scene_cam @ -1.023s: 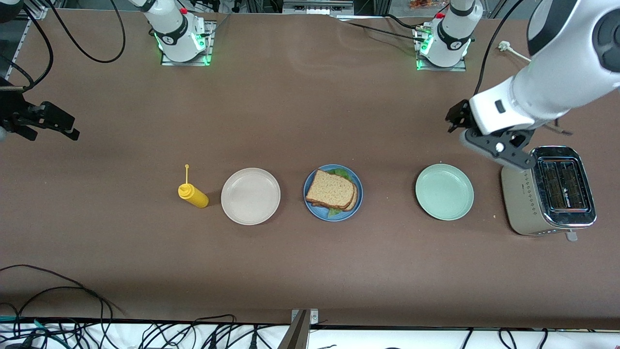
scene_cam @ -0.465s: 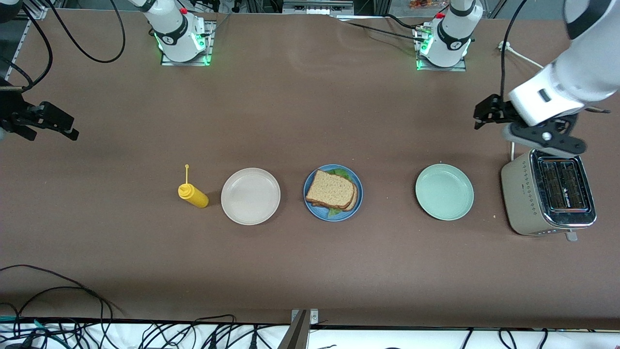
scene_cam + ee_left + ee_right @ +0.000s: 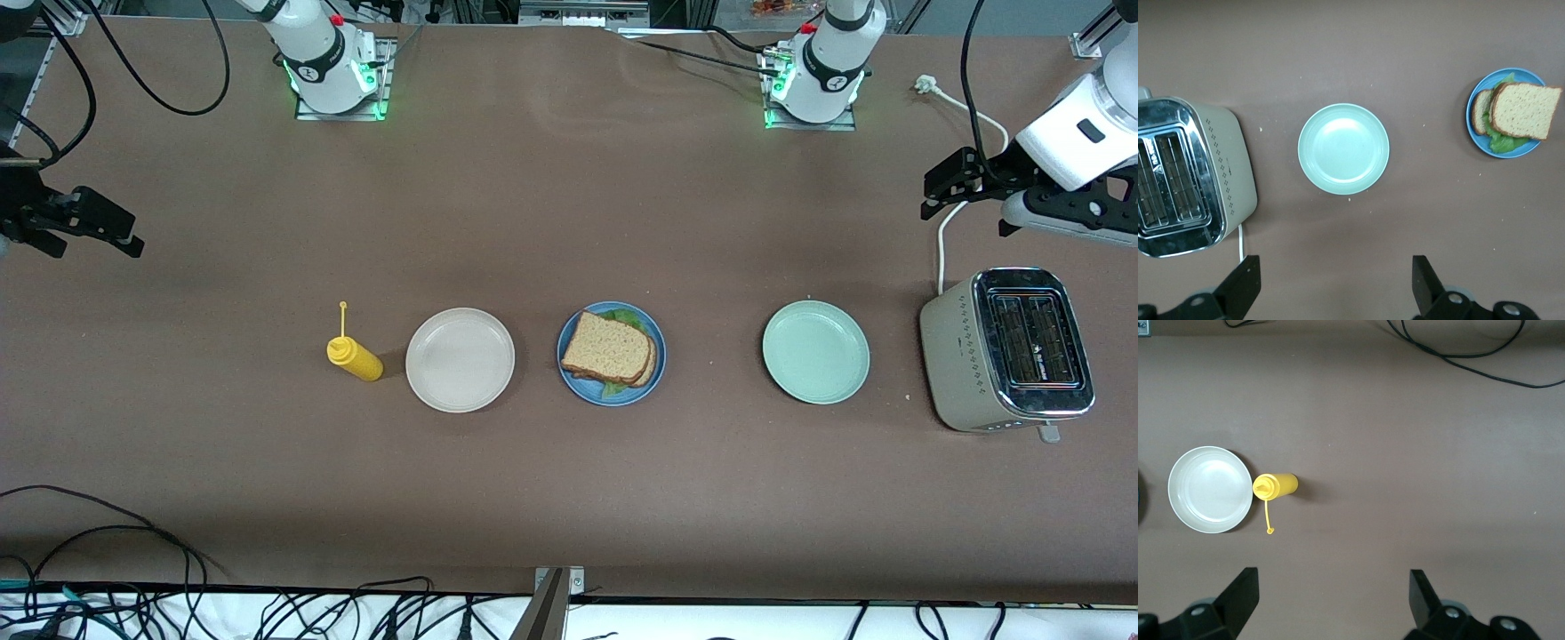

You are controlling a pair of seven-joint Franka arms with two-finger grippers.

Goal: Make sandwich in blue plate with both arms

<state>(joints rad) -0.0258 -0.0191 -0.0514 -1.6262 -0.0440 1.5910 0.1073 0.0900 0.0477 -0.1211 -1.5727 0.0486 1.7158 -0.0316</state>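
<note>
Brown bread and lettuce, the sandwich [image 3: 610,348], already sat stacked on the blue plate [image 3: 573,380]; left tool [image 3: 956,182] and right tool [image 3: 89,222] hung released; nothing apparently remained.

Open table between blue plate [image 3: 611,354] and neighbouring plates

Left arm: reaches out from its base over the table at its own end.
Left gripper [image 3: 944,185]: raised high over the table, fingers [image 3: 1245,288] spread wide, empty.
Right arm: waits.
Right gripper [image 3: 111,231]: high over the table at its own end, fingers [image 3: 1243,593] apart, empty.
</note>
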